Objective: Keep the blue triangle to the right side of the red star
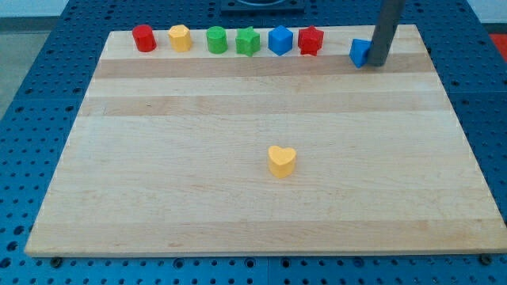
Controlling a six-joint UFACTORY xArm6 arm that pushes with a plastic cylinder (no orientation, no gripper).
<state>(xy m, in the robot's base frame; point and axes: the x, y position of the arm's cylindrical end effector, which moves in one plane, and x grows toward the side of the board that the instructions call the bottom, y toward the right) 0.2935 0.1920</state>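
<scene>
The red star (pixel 310 40) sits in the row of blocks along the view's top edge of the wooden board (pixel 261 206). The blue triangle (pixel 360 52) lies to the star's right, a small gap apart, near the board's top right corner. My tip (pixel 378 63) stands right against the blue triangle's right side; the dark rod comes down from the view's top and hides part of that block.
Left of the red star, in the same row, stand a blue block (pixel 280 40), a green star (pixel 248 41), a green cylinder (pixel 216 39), a yellow block (pixel 181 37) and a red cylinder (pixel 143 38). A yellow heart (pixel 281 161) lies near the board's middle.
</scene>
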